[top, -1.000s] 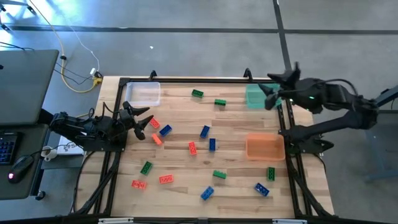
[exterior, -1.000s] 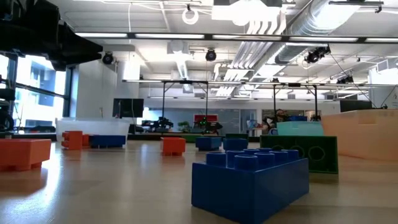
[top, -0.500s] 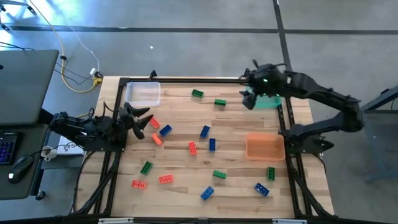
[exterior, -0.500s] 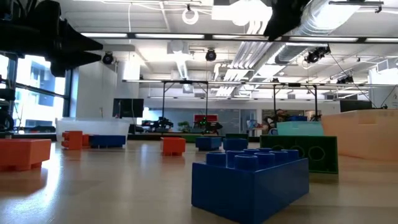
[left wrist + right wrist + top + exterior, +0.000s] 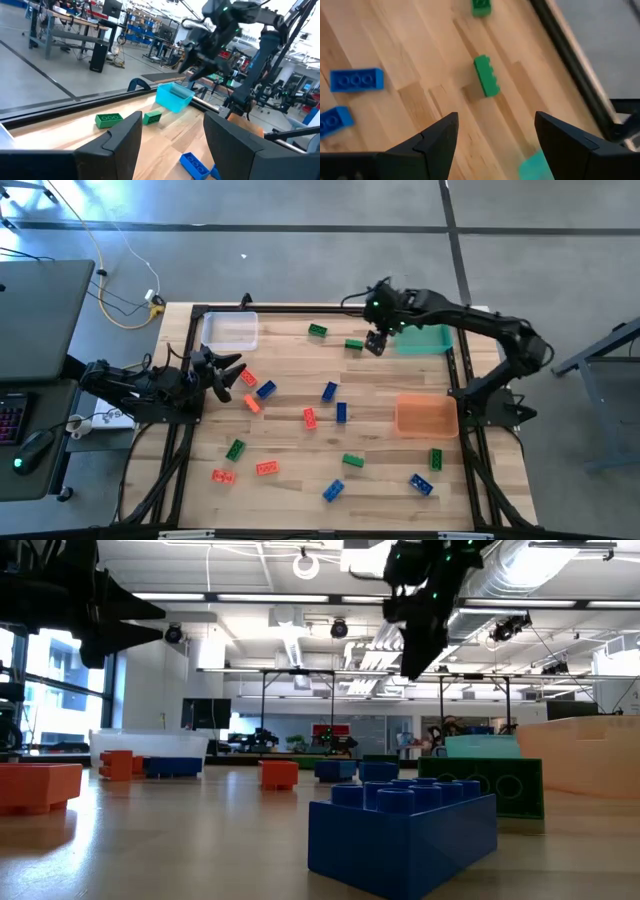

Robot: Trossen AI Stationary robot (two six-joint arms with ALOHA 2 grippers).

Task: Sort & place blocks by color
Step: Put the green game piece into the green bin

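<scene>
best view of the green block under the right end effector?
Right wrist view: the green block lies centred ahead of the open right end effector, unobstructed. High view shows it small beside the end effector. Left wrist view shows it distant. Low view: cannot pick it out.

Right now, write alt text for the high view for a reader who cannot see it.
Seen from above, the right gripper hangs open high above a green block near the wooden table's far edge, beside the green bin. The left gripper waits open at the left side, by a red-orange block. Red-orange, blue and green blocks lie scattered; a clear bin and orange bin sit empty.
</scene>
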